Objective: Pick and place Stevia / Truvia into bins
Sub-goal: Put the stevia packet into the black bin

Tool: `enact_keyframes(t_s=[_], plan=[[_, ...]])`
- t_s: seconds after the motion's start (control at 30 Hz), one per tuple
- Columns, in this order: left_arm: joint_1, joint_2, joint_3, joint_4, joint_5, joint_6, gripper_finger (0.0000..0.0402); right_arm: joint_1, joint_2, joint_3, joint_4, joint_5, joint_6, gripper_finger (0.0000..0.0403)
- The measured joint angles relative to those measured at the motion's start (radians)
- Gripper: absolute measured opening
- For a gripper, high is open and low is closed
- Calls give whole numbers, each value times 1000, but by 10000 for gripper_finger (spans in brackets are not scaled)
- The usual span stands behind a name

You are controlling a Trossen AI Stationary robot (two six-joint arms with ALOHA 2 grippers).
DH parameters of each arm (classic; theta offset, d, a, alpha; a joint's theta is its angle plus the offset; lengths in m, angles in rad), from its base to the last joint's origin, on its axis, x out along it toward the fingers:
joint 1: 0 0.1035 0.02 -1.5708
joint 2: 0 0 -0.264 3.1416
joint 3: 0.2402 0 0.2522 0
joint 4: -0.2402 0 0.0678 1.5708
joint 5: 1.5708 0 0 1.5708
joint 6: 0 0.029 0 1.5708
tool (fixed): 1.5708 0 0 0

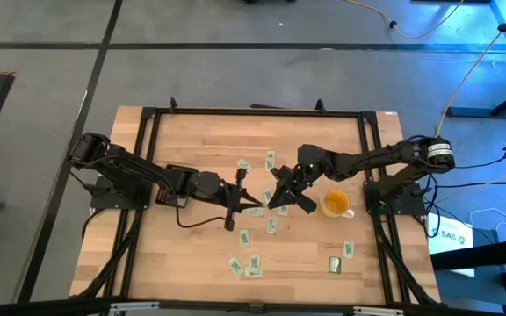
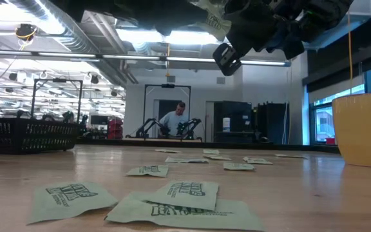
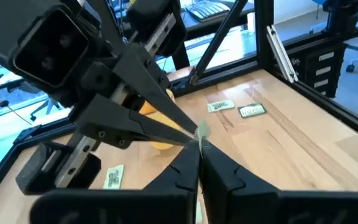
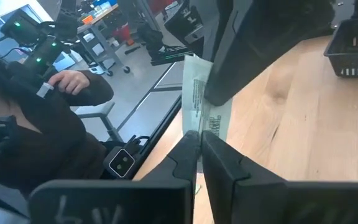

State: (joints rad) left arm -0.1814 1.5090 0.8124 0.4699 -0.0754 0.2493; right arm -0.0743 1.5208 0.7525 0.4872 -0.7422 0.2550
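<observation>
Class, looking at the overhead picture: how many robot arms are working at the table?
2. The left arm enters from the table's left, the right arm from its right; left gripper and right gripper pinch one sachet mid-table.

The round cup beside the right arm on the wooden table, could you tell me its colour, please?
The round cup is yellow-orange, clearest in the high view.

A robotics lab or workshop: exposed silver ceiling ducts (image 2: 50, 29) and strip lights, a grey concrete floor (image 1: 42, 114) with dark tape lines, a second black-framed robot station (image 2: 166, 113) far behind, where a person (image 2: 172, 119) works.
</observation>
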Motion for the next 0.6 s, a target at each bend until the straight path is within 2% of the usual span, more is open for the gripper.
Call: enact_keyframes(t_s=[0.2,0.4,0.47,0.6], plan=[[-1,0,0,-52,-22,-3,4,-26,0,0,-74,-20,-1,72],[-2,-23,-1,-195,-116,-87,5,-117,0,0,-292,-10,-3,112],[-2,-48,-1,-284,-166,-139,5,-147,0,0,-366,32,-5,115],[-3,-124,-1,-523,-275,-271,3,-194,0,0,-496,189,-37,116]])
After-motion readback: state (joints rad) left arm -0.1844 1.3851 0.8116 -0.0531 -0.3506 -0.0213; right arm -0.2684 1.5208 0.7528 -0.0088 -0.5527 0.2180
